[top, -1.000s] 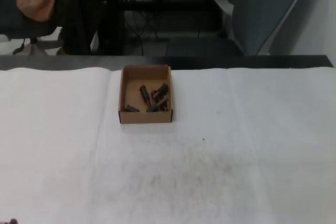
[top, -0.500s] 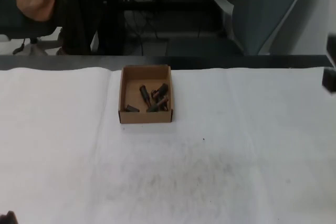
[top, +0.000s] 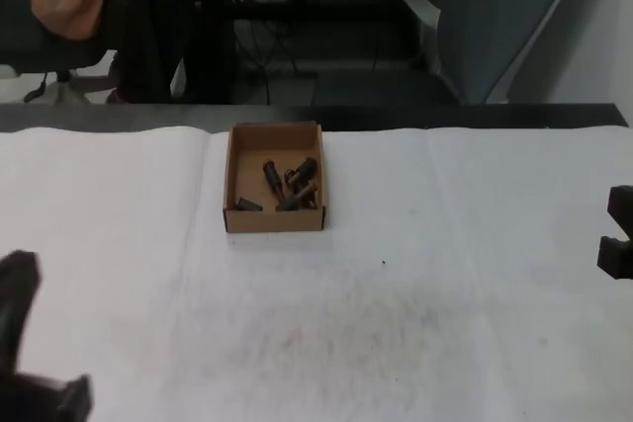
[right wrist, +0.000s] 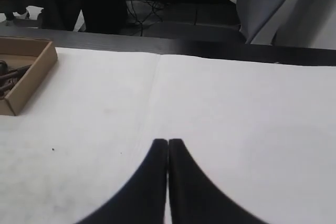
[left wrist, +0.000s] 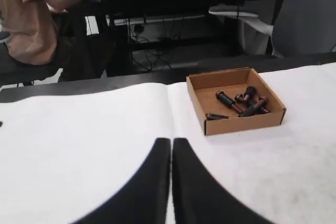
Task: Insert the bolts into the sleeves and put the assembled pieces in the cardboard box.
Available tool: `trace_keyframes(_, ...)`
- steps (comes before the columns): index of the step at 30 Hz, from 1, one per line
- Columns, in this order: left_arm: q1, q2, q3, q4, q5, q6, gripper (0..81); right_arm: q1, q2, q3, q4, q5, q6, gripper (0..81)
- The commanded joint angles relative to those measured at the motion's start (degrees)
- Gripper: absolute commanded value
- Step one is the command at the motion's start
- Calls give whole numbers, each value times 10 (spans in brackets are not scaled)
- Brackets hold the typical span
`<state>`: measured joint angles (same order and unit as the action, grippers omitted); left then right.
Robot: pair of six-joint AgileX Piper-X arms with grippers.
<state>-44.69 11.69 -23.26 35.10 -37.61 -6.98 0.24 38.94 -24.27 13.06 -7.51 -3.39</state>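
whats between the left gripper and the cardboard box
Just bare white sheet with a fold line in it, as the left wrist view shows. The left gripper sits apart from the cardboard box.

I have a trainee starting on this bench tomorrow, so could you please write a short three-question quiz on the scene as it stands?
1. True or false: the right gripper holds a bolt.
2. The fingers of the left gripper are: A) wide open; B) shut together on nothing; C) clamped on a sleeve.
3. Where do the dark pieces lie?

Key
1. False: its fingers are shut together with nothing between them.
2. B.
3. Inside the cardboard box.
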Motion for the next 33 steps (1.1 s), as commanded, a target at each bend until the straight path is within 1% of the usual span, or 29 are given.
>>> trace_keyframes(1,31,37,-13,-33,-13,-13,17,-3,-9,-2,-14,-6,-8,1)
trace_keyframes(3,77,50,-24,-20,0,-11,17,-3,-13,-3,-14,-6,-14,6)
trace_keyframes(6,163,48,-34,26,80,1,17,-4,-19,-3,-14,-6,-22,6)
trace_keyframes(8,239,42,-34,37,148,12,17,-4,-23,-3,-14,-6,-22,6)
trace_keyframes(10,320,39,-34,35,201,28,17,-4,-23,-3,-14,-14,-22,6)
trace_keyframes(11,352,38,-34,35,232,46,17,-4,-23,-3,-14,-16,-22,6)
trace_keyframes(12,401,38,-31,37,270,70,17,-4,-23,-3,-14,-21,-22,6)
trace_keyframes(14,474,38,-20,38,362,117,17,-4,-23,-3,-8,-28,-16,6)
trace_keyframes(15,512,38,-11,39,424,120,17,-4,-23,-3,1,-28,-8,6)
trace_keyframes(16,541,38,-3,47,474,120,17,-4,-25,-3,15,-28,-8,6)
trace_keyframes(19,639,38,23,74,544,139,17,-4,-32,-3,84,-28,-14,6)
trace_keyframes(20,653,36,24,59,566,128,17,-4,-37,-3,111,-28,-22,6)
trace_keyframes(21,657,35,24,43,571,116,17,-4,-43,-1,130,-28,-29,6)
trace_keyframes(23,643,31,24,51,563,101,17,-4,-57,10,155,-43,-39,6)
trace_keyframes(26,587,34,27,109,509,169,17,-4,-81,49,160,-41,-24,6)
trace_keyframes(29,537,35,39,112,537,204,17,-4,-96,88,89,-26,18,6)
trace_keyframes(31,507,35,50,105,522,204,17,-4,-97,110,36,-26,41,6)
trace_keyframes(33,487,35,65,94,496,202,17,-4,-96,133,2,-32,71,6)
